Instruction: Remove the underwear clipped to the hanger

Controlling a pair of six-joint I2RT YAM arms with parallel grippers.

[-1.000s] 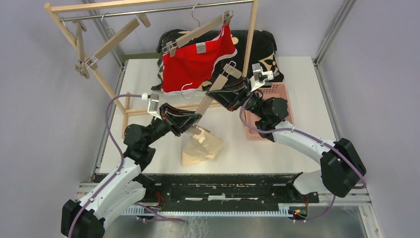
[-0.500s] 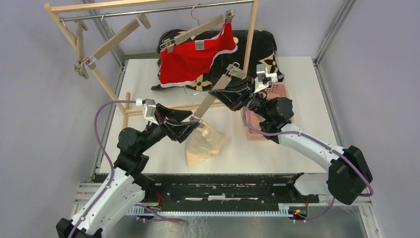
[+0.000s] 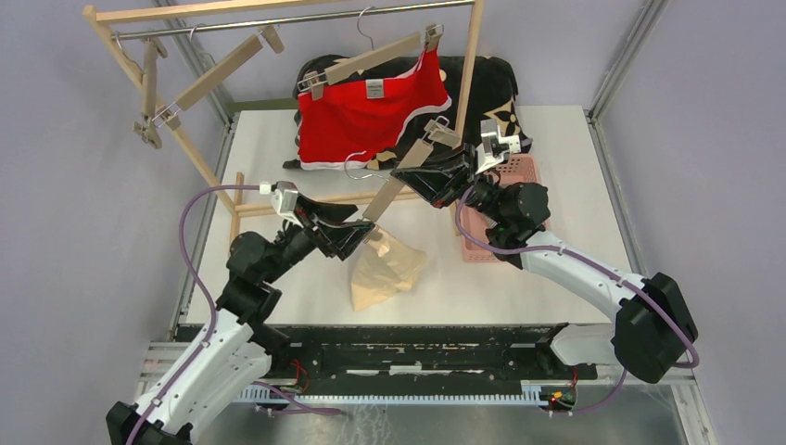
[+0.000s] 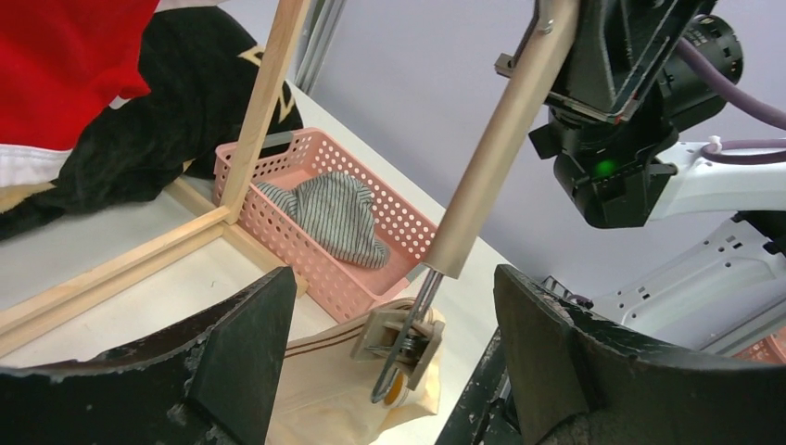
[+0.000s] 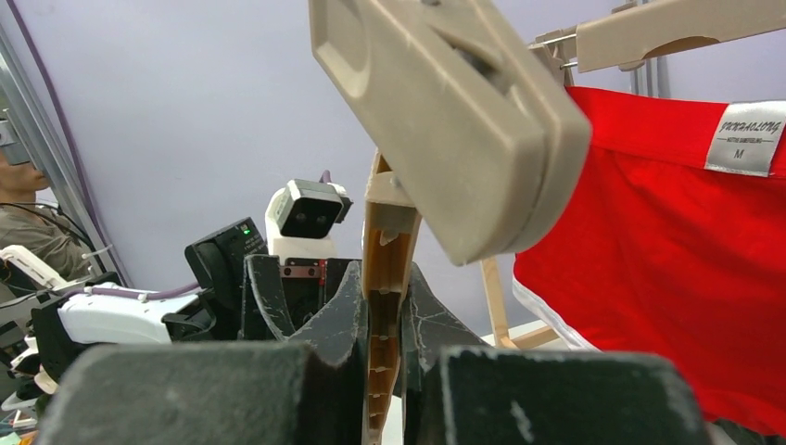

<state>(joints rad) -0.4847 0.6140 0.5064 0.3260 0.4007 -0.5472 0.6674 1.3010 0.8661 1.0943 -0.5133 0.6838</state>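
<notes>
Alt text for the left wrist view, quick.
Open left jaws flank a hanger whose lower clip grips the beige underwear. Behind, striped underwear lies in a pink basket; red underwear shows upper left.

White table (image 3: 575,158) with lilac walls (image 3: 56,185) all round. A wooden clothes rack (image 3: 473,65) takes up the far half, roughly 10 to 1 o'clock, with a metal rail (image 3: 278,20) across the top and its base bar flat on the tabletop. Behind it at 12 there's a big black cushion (image 3: 491,83) with tan flower prints, slumped at the back edge. A pink perforated basket (image 3: 530,167) sits around 2 o'clock, just beside the rack's right post. Right wrist cam also catches a person (image 5: 32,236) way off at 9.
</notes>
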